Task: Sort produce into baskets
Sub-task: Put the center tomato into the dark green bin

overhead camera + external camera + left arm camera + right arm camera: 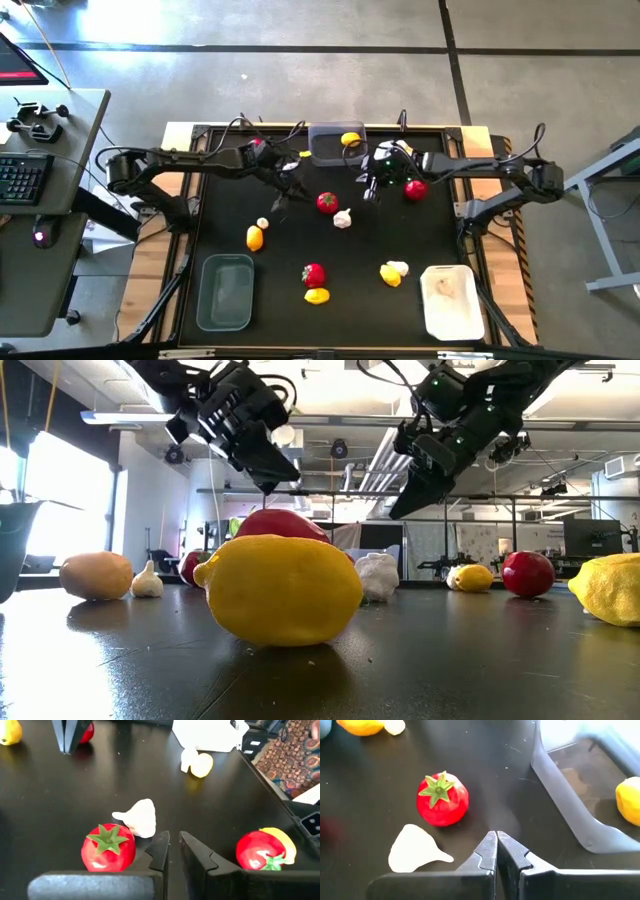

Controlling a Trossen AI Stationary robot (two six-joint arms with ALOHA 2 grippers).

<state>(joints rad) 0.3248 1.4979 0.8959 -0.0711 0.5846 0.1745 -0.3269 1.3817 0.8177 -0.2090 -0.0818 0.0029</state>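
hovering empty at ten o'clock from the tomato, the left gripper was nearly closed, while the right gripper, pressed together, hung at two o'clock.

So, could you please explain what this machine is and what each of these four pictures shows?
It is a robot with two dark arms at a black table, each ending in a two-finger gripper. One picture looks straight down, one looks level across the tabletop, and two come from cameras on the wrists.

Toy produce is scattered on the table: red round tomatoes with green tops, yellow lemon-like ovals and whitish garlic bulbs. There are three bins: a translucent grey bin at the far edge with one lemon inside, another grey bin and an opaque white bin at the near edge.

The left gripper hangs above the table near a tomato, nearly shut on nothing. The right gripper is shut and empty.
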